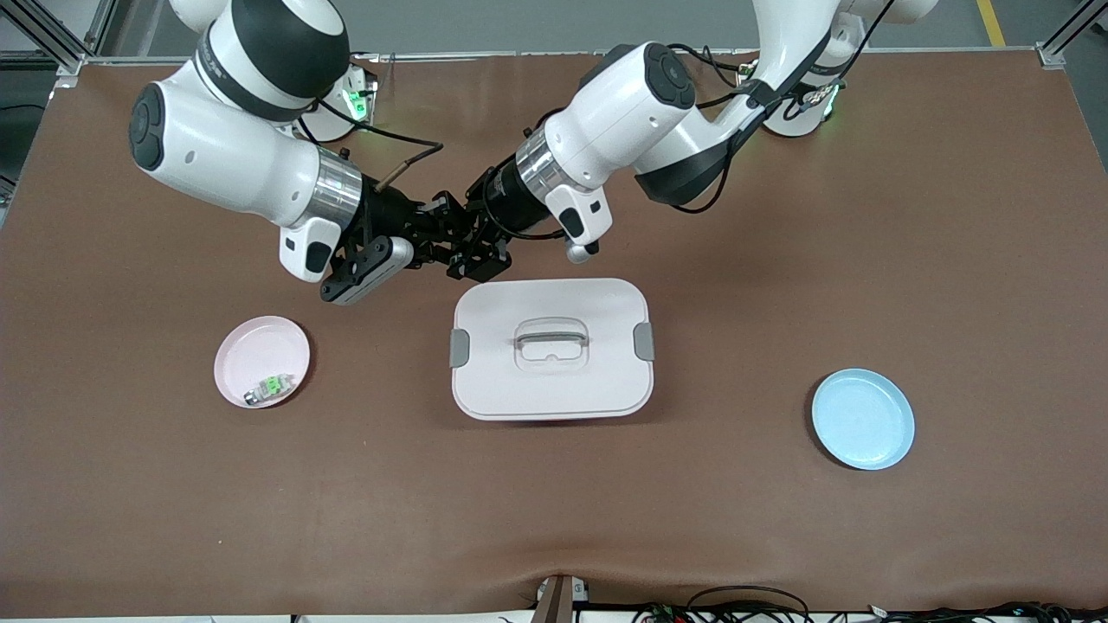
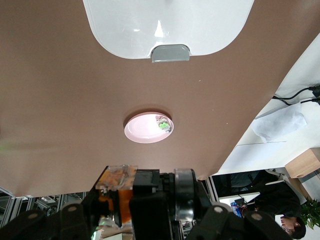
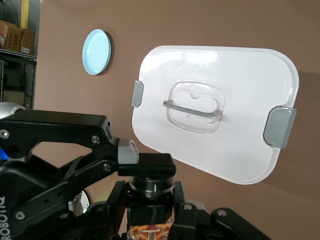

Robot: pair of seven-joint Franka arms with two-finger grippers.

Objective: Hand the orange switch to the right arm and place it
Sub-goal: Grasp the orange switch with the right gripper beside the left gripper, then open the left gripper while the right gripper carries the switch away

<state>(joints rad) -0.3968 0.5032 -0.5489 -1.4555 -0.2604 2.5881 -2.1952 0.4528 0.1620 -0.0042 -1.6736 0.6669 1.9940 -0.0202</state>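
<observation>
Two black grippers met over bare brown mat: left gripper [image 1: 474, 251] was opening and right gripper [image 1: 430, 235] clenched the tiny orange-capped black switch [image 2: 116, 192]; you needed the left released gently, the right held firm.

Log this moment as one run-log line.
phase: handover | left gripper: letting go of orange switch | right gripper: shut on orange switch | over table, beside white box

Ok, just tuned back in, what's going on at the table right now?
Mid-handover. The left gripper and right gripper meet in the air, just above the white lidded box, the right shut on the orange switch, the left letting go of it. The pink plate holds a green switch; the blue plate holds nothing.
</observation>
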